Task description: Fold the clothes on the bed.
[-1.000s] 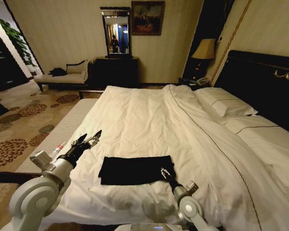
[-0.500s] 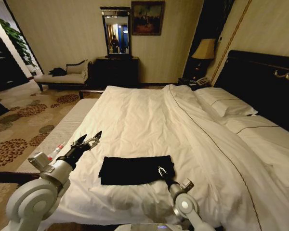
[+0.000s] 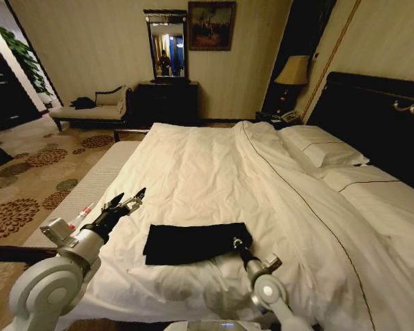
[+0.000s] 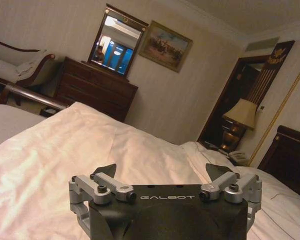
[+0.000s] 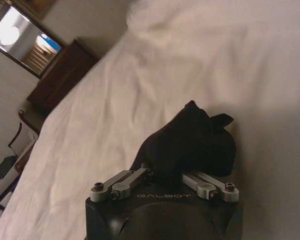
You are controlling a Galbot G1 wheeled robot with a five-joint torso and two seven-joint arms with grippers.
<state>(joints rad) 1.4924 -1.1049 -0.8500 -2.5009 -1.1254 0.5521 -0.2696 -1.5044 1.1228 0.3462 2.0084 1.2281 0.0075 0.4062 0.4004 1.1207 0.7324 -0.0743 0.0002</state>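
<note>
the shirt (image 3: 195,243) lies as a folded black strip on the near part of the bed (image 3: 207,172), on the white duvet, well short of the pillows (image 3: 322,147) at the far right by the headboard (image 3: 379,117). the right gripper (image 3: 239,243) is at the shirt's right end, its fingers pinching a bunched fold of black cloth (image 5: 190,145) that rises off the duvet. the left gripper (image 3: 127,201) hovers over the bed's left near edge, apart from the shirt and to its left, fingers (image 4: 106,172) spread wide with nothing between them. a dresser (image 3: 167,102) with a mirror (image 3: 165,47) stands at the far wall.
</note>
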